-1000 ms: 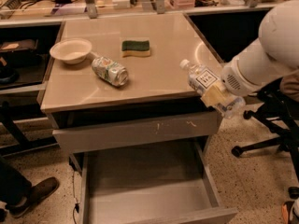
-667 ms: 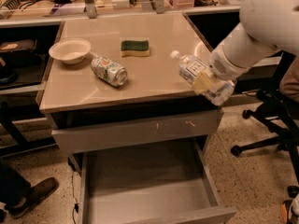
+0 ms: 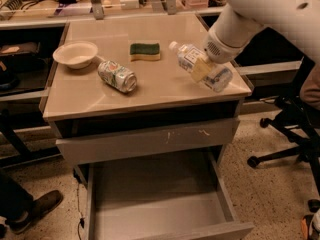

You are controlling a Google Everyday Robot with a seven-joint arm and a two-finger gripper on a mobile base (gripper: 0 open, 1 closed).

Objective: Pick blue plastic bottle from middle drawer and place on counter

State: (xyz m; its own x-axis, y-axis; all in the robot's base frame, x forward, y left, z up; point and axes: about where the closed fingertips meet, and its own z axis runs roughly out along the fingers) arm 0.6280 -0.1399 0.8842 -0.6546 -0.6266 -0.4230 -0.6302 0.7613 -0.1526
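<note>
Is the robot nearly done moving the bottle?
Nearly. The open grey metal drawer is empty, so taking out looks done. The claw grips the small bluish plastic bottle, tilted, over the glossy beige counter, right side. Left: set it down and let go.

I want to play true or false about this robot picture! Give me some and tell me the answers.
The claw holds the blue plastic bottle. True.
The bottle is in the middle drawer. False: it is tilted over the counter.
The soda can stands upright. False: it lies on its side.
The sponge sits between the white bowl and the bottle. True.
</note>
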